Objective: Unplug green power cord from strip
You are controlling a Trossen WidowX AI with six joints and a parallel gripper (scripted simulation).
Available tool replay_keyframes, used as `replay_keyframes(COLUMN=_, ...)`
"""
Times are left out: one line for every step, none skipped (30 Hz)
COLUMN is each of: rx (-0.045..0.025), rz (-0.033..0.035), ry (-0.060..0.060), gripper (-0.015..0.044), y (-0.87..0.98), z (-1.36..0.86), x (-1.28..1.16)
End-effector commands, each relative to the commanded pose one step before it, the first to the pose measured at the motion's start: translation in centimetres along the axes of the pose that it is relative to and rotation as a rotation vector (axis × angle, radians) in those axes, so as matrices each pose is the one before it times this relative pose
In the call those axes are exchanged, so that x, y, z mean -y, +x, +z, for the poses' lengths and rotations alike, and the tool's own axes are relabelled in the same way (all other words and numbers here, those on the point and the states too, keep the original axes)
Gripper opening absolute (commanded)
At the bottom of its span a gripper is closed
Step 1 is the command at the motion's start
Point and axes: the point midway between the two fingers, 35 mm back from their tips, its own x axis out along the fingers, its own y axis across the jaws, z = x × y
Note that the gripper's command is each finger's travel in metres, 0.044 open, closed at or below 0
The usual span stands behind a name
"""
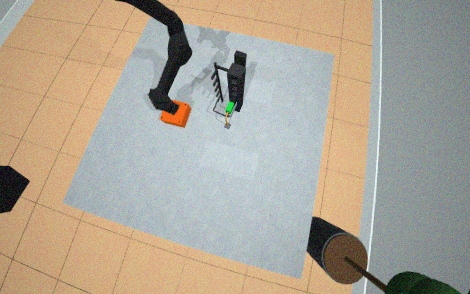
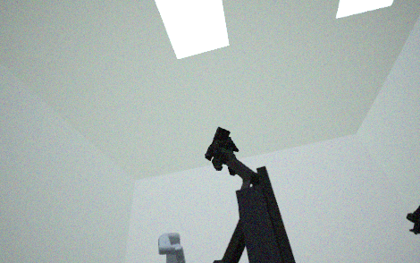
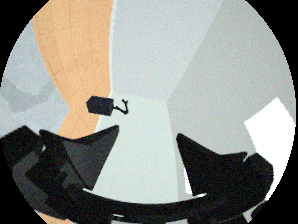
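Note:
My gripper (image 3: pixel 149 132) is open in the wrist view, its dark fingers wide apart with nothing between them. It faces the pale wall, with no plug, cord or strip near the fingertips. In the top view, a small green piece (image 1: pixel 230 107) sits at the lower end of a long dark body (image 1: pixel 236 90). A thin orange lead (image 1: pixel 227 120) runs down from the green piece. These may be the plug, strip and cord, but they are too small to tell. Whether the plug is in a socket is hidden. The exterior view shows neither green cord nor strip clearly.
A black arm (image 1: pixel 175 52) reaches from the top edge to an orange block (image 1: pixel 179 117). A black comb-like frame (image 1: pixel 217 82) stands beside the dark body. A large brown-topped cylinder (image 1: pixel 345 255) stands at lower right. A black box (image 1: pixel 11 189) is at the left edge.

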Motion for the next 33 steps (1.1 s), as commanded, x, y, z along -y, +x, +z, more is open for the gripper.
replay_keyframes(rx=0.00828, rz=-0.00253, ry=0.0042, gripper=0.0374, y=0.038, z=0.243, x=0.029)
replay_keyframes(rx=0.02504, rz=-0.00728, ry=0.0127, gripper=0.0347, y=0.105, z=0.731, x=0.081)
replay_keyframes(rx=0.04236, rz=-0.01106, ry=0.0215, gripper=0.0321, y=0.156, z=1.225, x=0.11)
replay_keyframes(rx=0.05192, rz=-0.01147, ry=0.0264, gripper=0.0295, y=0.169, z=1.482, x=0.084)
replay_keyframes(rx=0.05287, rz=-0.0094, ry=0.0269, gripper=0.0269, y=0.155, z=1.49, x=0.027)
replay_keyframes(rx=0.05371, rz=-0.00728, ry=0.0274, gripper=0.0242, y=0.142, z=1.495, x=-0.029)
replay_keyframes(rx=0.05443, rz=-0.0051, ry=0.0278, gripper=0.0216, y=0.13, z=1.498, x=-0.086)
replay_keyframes(rx=0.05504, rz=-0.00286, ry=0.0283, gripper=0.019, y=0.118, z=1.5, x=-0.143)
replay_keyframes(rx=0.05553, rz=-0.00059, ry=0.0287, gripper=0.0164, y=0.106, z=1.499, x=-0.2)
replay_keyframes(rx=0.0559, rz=0.00172, ry=0.029, gripper=0.016, y=0.095, z=1.496, x=-0.256)
replay_keyframes(rx=0.05344, rz=0.00642, ry=0.0343, gripper=0.016, y=0.117, z=1.549, x=-0.348)
replay_keyframes(rx=0.05446, rz=0.00921, ry=0.0352, gripper=0.016, y=0.106, z=1.569, x=-0.425)
replay_keyframes(rx=0.05425, rz=0.01191, ry=0.0354, gripper=0.016, y=0.095, z=1.555, x=-0.496)
replay_keyframes(rx=0.05387, rz=0.01462, ry=0.0356, gripper=0.016, y=0.084, z=1.537, x=-0.566)
replay_keyframes(rx=0.05333, rz=0.01732, ry=0.0357, gripper=0.016, y=0.074, z=1.516, x=-0.636)
replay_keyframes(rx=0.05196, rz=0.01974, ry=0.0354, gripper=0.016, y=0.065, z=1.473, x=-0.697)
replay_keyframes(rx=0.04373, rz=0.01893, ry=0.0303, gripper=0.016, y=0.055, z=1.236, x=-0.652)
replay_keyframes(rx=0.04187, rz=0.02022, ry=0.0295, gripper=0.016, y=0.049, z=1.183, x=-0.682)
replay_keyframes(rx=0.04042, rz=0.02159, ry=0.029, gripper=0.016, y=0.044, z=1.141, x=-0.715)
replay_keyframes(rx=0.03935, rz=0.02312, ry=0.0288, gripper=0.016, y=0.039, z=1.112, x=-0.754)
replay_keyframes(rx=0.03835, rz=0.02341, ry=0.0158, gripper=0.016, y=0.006, z=1.059, x=-0.848)
replay_keyframes(rx=0.03874, rz=0.02495, ry=0.0161, gripper=0.016, y=-0.001, z=1.07, x=-0.895)
replay_keyframes(rx=0.03633, rz=0.02467, ry=0.0152, gripper=0.016, y=-0.005, z=1.003, x=-0.878)
replay_keyframes(rx=0.02594, rz=0.0184, ry=0.011, gripper=0.016, y=-0.001, z=0.715, x=-0.652)
replay_keyframes(rx=0.01721, rz=0.01297, ry=0.0098, gripper=0.016, y=0.009, z=0.482, x=-0.441)
replay_keyframes(rx=0.01618, rz=0.01317, ry=0.0129, gripper=0.016, y=0.018, z=0.465, x=-0.421)
replay_keyframes(rx=0.02049, rz=0.01756, ry=0.0174, gripper=0.016, y=0.023, z=0.593, x=-0.553)
replay_keyframes(rx=0.02492, rz=0.02264, ry=0.0216, gripper=0.016, y=0.024, z=0.725, x=-0.708)
replay_keyframes(rx=0.02777, rz=0.02705, ry=0.0248, gripper=0.016, y=0.024, z=0.813, x=-0.841)
replay_keyframes(rx=0.02787, rz=0.02929, ry=0.0258, gripper=0.016, y=0.023, z=0.821, x=-0.908)
replay_keyframes(rx=0.03885, rz=0.03792, ry=0.0219, gripper=0.016, y=0.013, z=1.076, x=-1.124)
replay_keyframes(rx=0.04115, rz=0.04362, ry=0.0241, gripper=0.016, y=0.013, z=1.151, x=-1.287)
replay_keyframes(rx=0.03931, rz=0.04553, ry=0.0241, gripper=0.016, y=0.018, z=1.11, x=-1.34)
